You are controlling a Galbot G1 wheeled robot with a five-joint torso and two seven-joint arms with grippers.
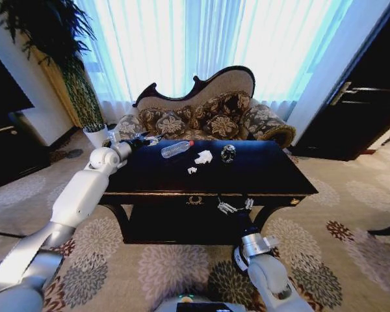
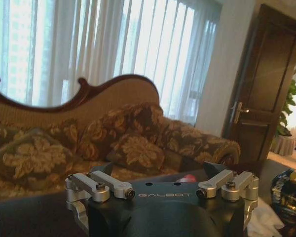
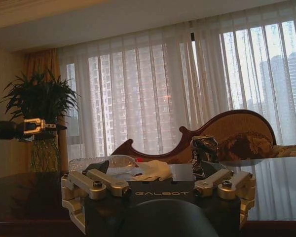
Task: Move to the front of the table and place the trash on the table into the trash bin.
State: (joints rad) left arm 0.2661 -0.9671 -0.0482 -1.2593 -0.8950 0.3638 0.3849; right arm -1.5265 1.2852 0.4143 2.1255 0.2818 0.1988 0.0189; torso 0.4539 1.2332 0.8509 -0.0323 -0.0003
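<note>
Head view: left gripper [image 1: 145,138] is being held over the table's [image 1: 273,179] left end, jaws apart, nothing between them, just left of the clear plastic bottle [image 1: 176,149]. Right of the bottle, white wadded paper bits [image 1: 203,156] and the dark dented drink can are lying mid-table. Right gripper [image 1: 234,207] is being held at the table's front edge, jaws apart, empty.

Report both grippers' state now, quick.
Left gripper: open, holding nothing, above the table's left end, short of the clear plastic bottle.
Right gripper: open, holding nothing, at the table's front edge.
</note>
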